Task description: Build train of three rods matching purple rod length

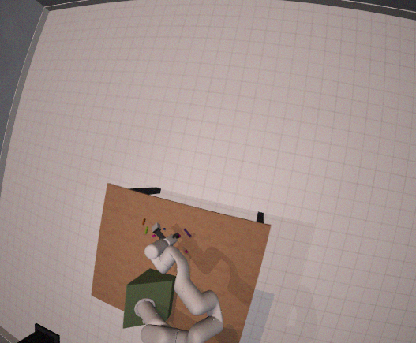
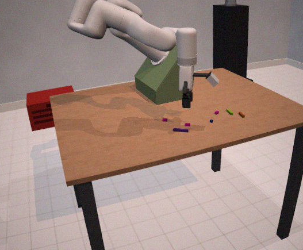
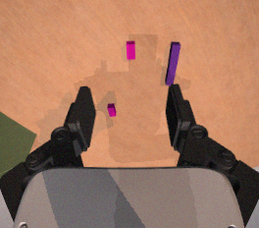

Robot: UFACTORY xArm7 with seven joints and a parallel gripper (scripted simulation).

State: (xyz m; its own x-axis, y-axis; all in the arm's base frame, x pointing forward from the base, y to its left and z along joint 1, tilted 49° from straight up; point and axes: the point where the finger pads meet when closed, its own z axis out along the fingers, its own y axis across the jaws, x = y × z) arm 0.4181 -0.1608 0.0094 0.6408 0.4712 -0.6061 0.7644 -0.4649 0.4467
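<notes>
My gripper (image 1: pixel 176 236) (image 2: pixel 186 103) (image 3: pixel 129 98) points straight down above the table (image 1: pixel 215 245) (image 2: pixel 122 153) (image 3: pixel 223 74), fingers wide and holding nothing; the purple rod (image 1: pixel 187 233) (image 2: pixel 180 130) (image 3: pixel 173 64) lies beyond the right-hand fingertip in the wrist view.

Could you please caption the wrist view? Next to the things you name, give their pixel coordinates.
Open xArm Gripper (image 1: pixel 176 236) (image 2: pixel 186 107) (image 3: pixel 129 98) above two magenta rods and the purple rod (image 1: pixel 187 233) (image 2: pixel 180 130) (image 3: pixel 173 64).
</notes>
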